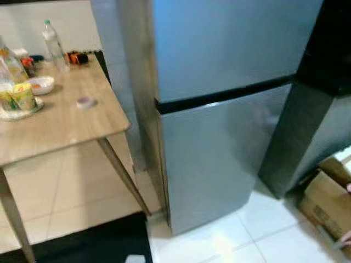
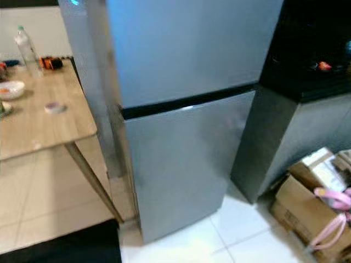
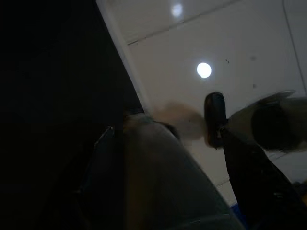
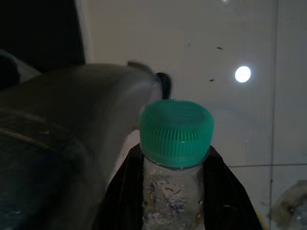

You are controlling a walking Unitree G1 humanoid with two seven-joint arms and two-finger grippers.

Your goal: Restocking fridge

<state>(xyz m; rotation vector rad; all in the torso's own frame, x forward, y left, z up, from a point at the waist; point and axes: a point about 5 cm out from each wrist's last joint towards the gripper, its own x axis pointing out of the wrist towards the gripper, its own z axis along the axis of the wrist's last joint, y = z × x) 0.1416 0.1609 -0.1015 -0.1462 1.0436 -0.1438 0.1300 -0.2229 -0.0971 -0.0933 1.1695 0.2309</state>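
The grey two-door fridge (image 1: 219, 109) stands straight ahead with both its upper and lower doors closed. In the right wrist view, a clear plastic bottle with a green ribbed cap (image 4: 176, 132) sits between my right gripper's black fingers (image 4: 225, 191). The right gripper (image 4: 175, 160) is shut on the bottle's neck and hangs low over the white tiled floor. My left gripper (image 3: 192, 122) hangs idle over the same floor, in a dark view.
A wooden table (image 1: 66, 120) at the left carries another clear bottle (image 1: 55, 46), a white bowl (image 1: 41, 85) and yellow cups (image 1: 19, 98). A dark counter (image 2: 312, 60) adjoins the fridge on the right. A cardboard box (image 2: 307, 211) with pink straps sits on the floor there.
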